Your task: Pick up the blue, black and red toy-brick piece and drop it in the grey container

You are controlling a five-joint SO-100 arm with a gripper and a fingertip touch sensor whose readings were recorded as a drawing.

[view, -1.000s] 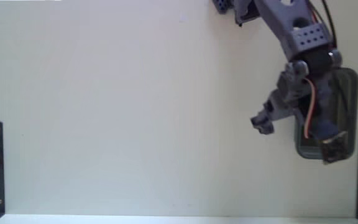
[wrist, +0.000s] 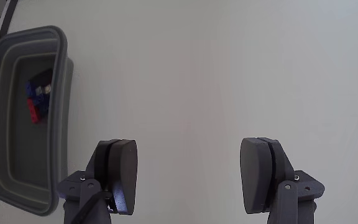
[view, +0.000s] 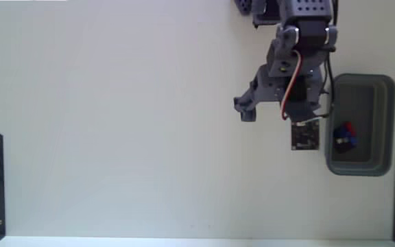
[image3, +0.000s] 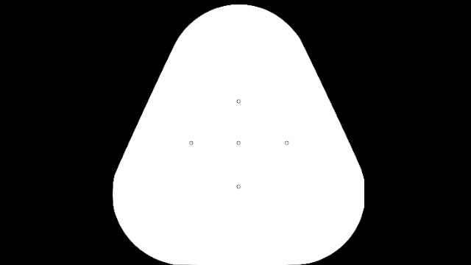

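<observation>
White, matte surface (view: 115, 137), smooth and bare over most of its area, carrying the scene. Grey printed arm (view: 300, 41) reaching down from the surface's top edge in the fixed view, clear of the tray, which suggests the drop is done. Grey container (view: 387, 123), a rounded-rectangle plastic tray with thick rim and darker floor, set at the right edge of the surface. Pincer (wrist: 188, 180), jaws spread wide and holding nothing, flat dark pads facing each other over bare surface. Toy-brick piece (view: 346, 136), a small angular cluster of glossy blue, black and red, lying on the container's floor.
</observation>
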